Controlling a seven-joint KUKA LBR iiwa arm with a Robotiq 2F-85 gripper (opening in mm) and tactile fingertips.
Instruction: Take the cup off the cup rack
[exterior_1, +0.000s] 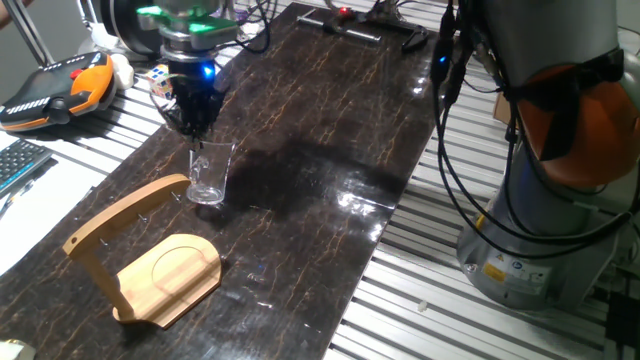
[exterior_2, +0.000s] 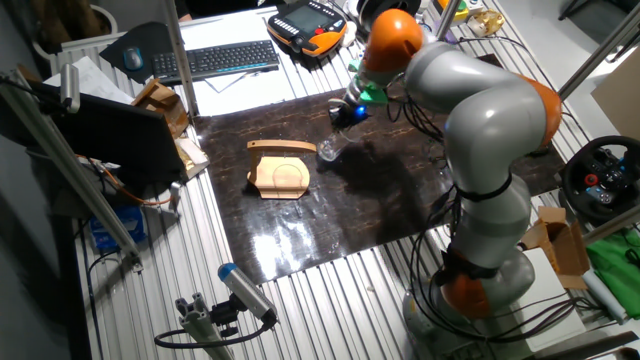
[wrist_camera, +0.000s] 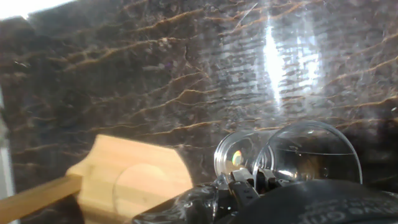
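Dark marbled table top (exterior_1: 330, 130) on a slatted aluminium bench, with a keyboard (exterior_2: 215, 58) and a teach pendant (exterior_1: 55, 88) at the far edges. I see the gripper (exterior_1: 197, 135) pointing straight down, its fingers closed narrow on the rim of the cup (exterior_1: 209, 172); hand view shows one finger (wrist_camera: 244, 184) inside the glass wall. The cup is upright; whether it is on the table or above it, I cannot tell. It sits just beside the tip of the rack (exterior_1: 145, 248) arm, clear of the round recess. My judgement: the cup is already off, and what remains is to set it down. I would lower slowly, keep it vertical, stay clear of the arch, then open. The arm (exterior_2: 480, 120) reaches over the table, wrist bent down.
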